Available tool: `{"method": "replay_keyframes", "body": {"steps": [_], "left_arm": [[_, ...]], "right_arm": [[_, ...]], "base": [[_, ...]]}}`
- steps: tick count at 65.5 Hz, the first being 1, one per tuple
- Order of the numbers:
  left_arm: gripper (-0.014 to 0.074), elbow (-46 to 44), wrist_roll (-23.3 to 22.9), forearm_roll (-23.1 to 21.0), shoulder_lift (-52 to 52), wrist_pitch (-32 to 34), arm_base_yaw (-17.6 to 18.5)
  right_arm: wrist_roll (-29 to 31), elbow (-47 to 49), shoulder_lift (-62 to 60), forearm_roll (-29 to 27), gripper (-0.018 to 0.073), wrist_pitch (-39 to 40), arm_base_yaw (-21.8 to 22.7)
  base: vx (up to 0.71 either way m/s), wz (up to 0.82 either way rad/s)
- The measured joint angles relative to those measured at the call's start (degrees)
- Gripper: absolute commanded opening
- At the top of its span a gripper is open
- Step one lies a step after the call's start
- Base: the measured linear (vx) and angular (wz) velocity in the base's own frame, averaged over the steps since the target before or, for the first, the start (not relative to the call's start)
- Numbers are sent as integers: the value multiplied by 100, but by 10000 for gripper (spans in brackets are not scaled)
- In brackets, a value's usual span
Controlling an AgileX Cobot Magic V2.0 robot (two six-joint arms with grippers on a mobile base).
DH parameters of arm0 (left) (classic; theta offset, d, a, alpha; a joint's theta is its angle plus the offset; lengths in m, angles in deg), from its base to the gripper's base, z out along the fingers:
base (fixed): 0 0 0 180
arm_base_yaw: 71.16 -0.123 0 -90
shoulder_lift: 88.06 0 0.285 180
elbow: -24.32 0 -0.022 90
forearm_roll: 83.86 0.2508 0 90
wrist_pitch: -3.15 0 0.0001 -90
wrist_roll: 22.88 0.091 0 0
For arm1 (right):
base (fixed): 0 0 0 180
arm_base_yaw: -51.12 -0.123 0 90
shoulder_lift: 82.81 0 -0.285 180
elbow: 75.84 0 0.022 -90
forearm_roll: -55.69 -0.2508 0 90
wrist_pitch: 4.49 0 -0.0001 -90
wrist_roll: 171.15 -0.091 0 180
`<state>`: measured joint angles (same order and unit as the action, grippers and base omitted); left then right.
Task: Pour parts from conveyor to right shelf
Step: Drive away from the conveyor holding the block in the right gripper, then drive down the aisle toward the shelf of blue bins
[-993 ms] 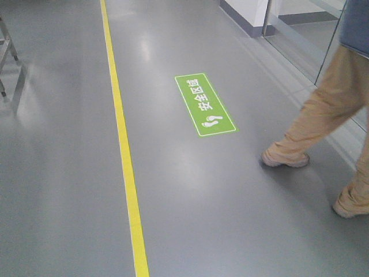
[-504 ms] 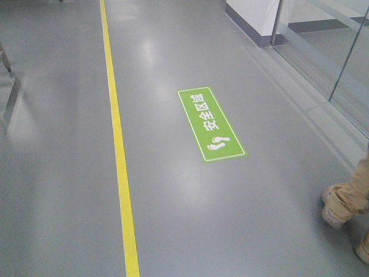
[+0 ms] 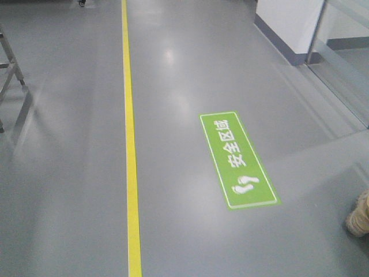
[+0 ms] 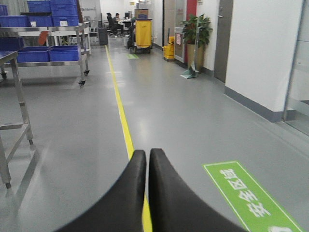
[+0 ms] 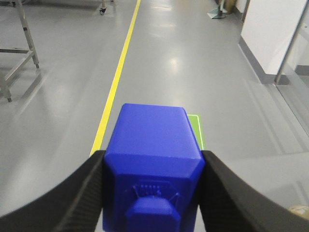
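Observation:
My right gripper (image 5: pixel 153 157) is shut on a bright blue plastic part (image 5: pixel 152 133) with a small knob facing the camera, and holds it above the grey floor. My left gripper (image 4: pixel 147 153) is shut and empty, its black fingers together over the yellow floor line. A steel-framed rack with deep blue crates (image 4: pixel 46 50) stands far off at the back left in the left wrist view. I cannot tell whether it is the right shelf. The conveyor is out of view.
A yellow line (image 3: pixel 131 144) runs along the grey floor, with a green floor sign (image 3: pixel 239 161) to its right. A person's shoe (image 3: pixel 358 214) is at the right edge. Steel table legs (image 3: pixel 11 69) stand on the left. A white wall corner (image 3: pixel 288 23) and glass partition lie on the right.
The floor sign and yellow line have shifted down and to the right in the front view. The walking person has gone off to the right, so only a shoe shows.

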<state>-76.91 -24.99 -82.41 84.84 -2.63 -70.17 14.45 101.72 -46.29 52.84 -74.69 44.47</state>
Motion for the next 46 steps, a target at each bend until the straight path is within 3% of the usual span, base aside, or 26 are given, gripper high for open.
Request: {"method": "replay_keyframes", "body": {"steps": [46], "left_arm": [[-6, 0, 0, 0, 0, 1, 0]], "right_arm": [[0, -5, 0, -4, -5, -12, 0]], "base": [[77, 13]]}}
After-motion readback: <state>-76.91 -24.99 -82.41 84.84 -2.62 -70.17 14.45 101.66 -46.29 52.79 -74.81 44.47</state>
